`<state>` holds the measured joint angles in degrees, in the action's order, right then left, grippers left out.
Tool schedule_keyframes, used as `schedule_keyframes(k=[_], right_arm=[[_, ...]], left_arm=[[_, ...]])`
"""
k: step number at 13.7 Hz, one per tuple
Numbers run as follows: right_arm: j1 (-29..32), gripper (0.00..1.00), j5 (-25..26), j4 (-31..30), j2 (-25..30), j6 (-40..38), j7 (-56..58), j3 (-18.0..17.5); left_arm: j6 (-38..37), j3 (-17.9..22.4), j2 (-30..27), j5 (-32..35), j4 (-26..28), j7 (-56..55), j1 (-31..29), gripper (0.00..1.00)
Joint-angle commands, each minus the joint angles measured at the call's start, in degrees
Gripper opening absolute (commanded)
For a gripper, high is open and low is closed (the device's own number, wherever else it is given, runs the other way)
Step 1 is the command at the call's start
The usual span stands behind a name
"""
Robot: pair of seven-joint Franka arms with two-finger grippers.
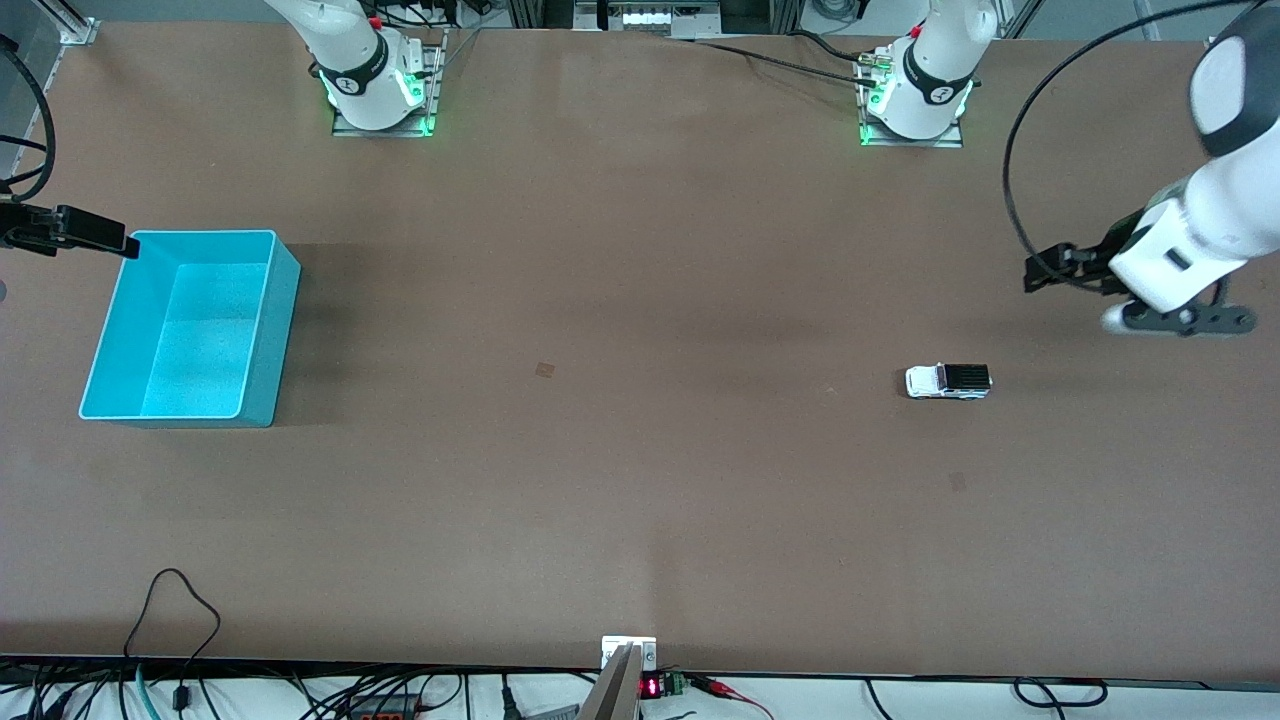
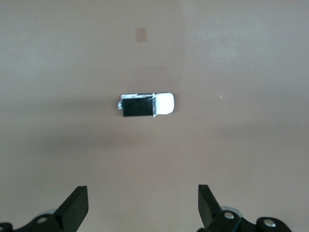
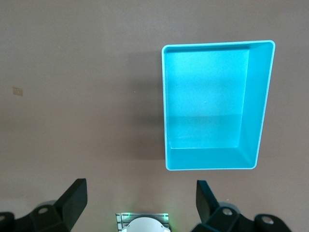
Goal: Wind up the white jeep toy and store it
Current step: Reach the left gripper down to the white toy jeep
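Two arms raised | left tool [image 2: 142, 205] spread above table near white jeep toy [image 1: 948, 381] | right tool [image 3: 140, 203] spread

right claw [image 1: 60, 232]: cut by front view's edge | white jeep toy [image 1: 948, 380]: wheels too small (winder too)

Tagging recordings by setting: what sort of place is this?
Likely a robotics lab bench: a bare brown table with bolted-down arm bases, cables along its edges, and only a white jeep toy and turquoise bin on it.

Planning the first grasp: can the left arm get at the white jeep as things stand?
Probably yes. The white jeep toy sits alone on bare table, and the left gripper hangs open above with nothing between them.
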<state>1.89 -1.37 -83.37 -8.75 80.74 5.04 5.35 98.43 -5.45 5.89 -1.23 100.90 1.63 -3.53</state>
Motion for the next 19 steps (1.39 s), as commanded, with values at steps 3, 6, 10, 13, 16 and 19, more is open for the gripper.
schedule_keyframes(k=[3,6,10,13,16,19], right_arm=[[0.22,1.0,-0.83,0.48,-2.14,-0.58,0.85,-0.07],[-0.05,1.0,-0.3,0.48,-4.6,-1.1,0.67,-0.34],[-0.05,1.0,-0.47,0.31,-5.31,-2.16,0.85,-0.34],[-0.05,1.0,-0.56,0.05,-5.31,-2.16,0.85,-0.34],[0.04,1.0,-0.56,0.13,-5.31,-2.78,0.67,-0.34],[0.13,1.0,-0.47,0.13,-5.31,-3.22,0.67,-0.34]], left_arm=[[6.15,-0.08,9.2,-0.26,-0.44,13.54,-0.16,1.0],[11.24,-0.08,14.83,-0.44,-0.18,27.24,-1.91,1.0],[15.19,-0.08,18.1,-0.26,3.32,39.21,-2.71,1.0],[18.98,-0.08,18.71,-0.17,5.36,54.57,-2.62,1.0],[22.58,-0.17,20.73,3.86,5.88,68.55,-2.53,1.0],[29.08,-0.17,20.74,4.05,10.35,79.29,-2.45,1.0]])
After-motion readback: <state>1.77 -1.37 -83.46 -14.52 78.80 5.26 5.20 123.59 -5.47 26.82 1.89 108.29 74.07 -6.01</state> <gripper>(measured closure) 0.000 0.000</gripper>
